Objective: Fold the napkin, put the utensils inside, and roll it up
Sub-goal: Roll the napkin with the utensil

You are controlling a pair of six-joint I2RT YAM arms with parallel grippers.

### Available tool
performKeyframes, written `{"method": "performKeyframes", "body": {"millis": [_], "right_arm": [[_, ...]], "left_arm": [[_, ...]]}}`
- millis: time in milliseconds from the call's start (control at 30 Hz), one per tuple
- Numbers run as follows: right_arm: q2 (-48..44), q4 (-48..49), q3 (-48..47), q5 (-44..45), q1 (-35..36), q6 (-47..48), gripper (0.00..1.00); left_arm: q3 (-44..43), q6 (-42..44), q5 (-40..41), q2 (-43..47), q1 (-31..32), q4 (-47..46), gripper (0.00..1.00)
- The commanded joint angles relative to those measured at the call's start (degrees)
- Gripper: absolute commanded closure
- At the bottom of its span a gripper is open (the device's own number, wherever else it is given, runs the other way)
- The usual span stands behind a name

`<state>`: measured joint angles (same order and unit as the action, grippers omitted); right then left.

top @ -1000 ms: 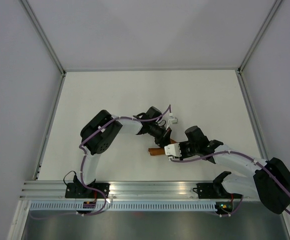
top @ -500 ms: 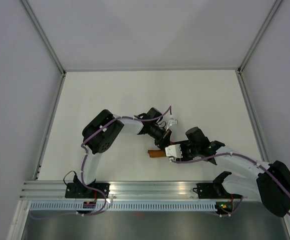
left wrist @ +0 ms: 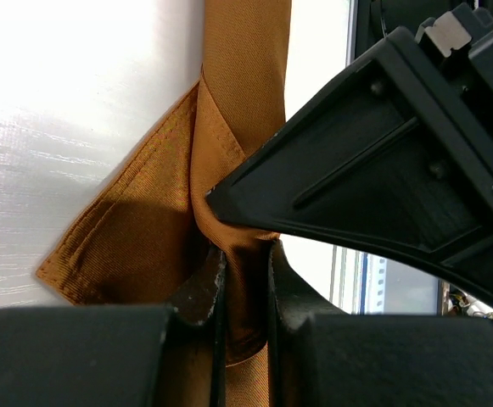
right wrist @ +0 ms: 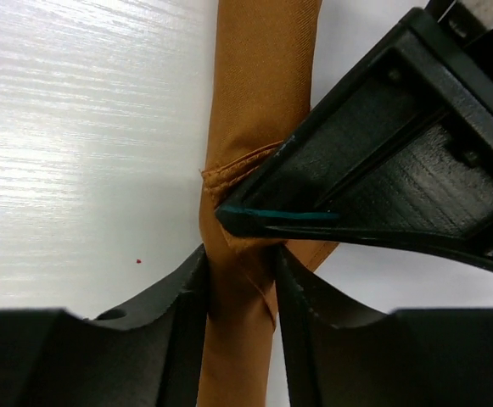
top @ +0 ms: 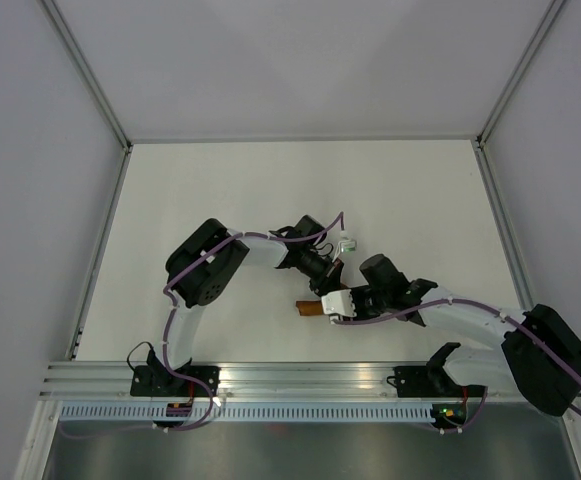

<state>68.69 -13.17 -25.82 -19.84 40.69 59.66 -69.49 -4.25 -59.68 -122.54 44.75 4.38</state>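
Observation:
The rust-orange napkin (top: 310,307) lies rolled into a narrow tube on the white table, between the two arms. In the left wrist view the napkin (left wrist: 242,76) runs up the frame, with a loose hemmed flap (left wrist: 119,246) spread to the left. My left gripper (left wrist: 244,254) is shut on a fold of the cloth. In the right wrist view the roll (right wrist: 263,76) passes between the fingers of my right gripper (right wrist: 239,263), which press both its sides. The two grippers (top: 328,282) (top: 334,303) meet nose to nose over the roll. The utensils are hidden.
The white table (top: 270,190) stretches far behind the arms, boxed in by grey walls. An aluminium rail (top: 290,378) runs along the near edge by the arm bases. A tiny red speck (right wrist: 137,261) lies on the table left of the roll.
My right gripper has slid a little to the left along the roll, closer to the left gripper. The left arm has barely moved.

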Motion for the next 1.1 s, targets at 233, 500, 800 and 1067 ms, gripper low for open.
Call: {"method": "performKeyframes", "body": {"millis": [233, 500, 800, 1067], "right_arm": [[4.26, -4.66, 0.69, 2.26, 0.53, -0.07, 0.87], [10.67, -14.14, -5.46, -2.04, -1.48, 2.3, 0.92], [23.32, -26.89, -16.62, -8.37, -6.32, 7.13, 0.94], [39.14, -36.66, -30.06, -10.31, -10.71, 9.78, 0.94]], "left_arm": [[5.51, -4.18, 10.64, 0.88, -1.95, -0.15, 0.63], [7.44, -9.9, 18.72, 10.65, -5.55, -6.4, 0.46], [21.92, -18.33, 45.07, 27.23, -10.29, -19.65, 0.46], [41.8, -5.97, 63.7, 44.22, -2.95, -41.96, 0.46]]}}
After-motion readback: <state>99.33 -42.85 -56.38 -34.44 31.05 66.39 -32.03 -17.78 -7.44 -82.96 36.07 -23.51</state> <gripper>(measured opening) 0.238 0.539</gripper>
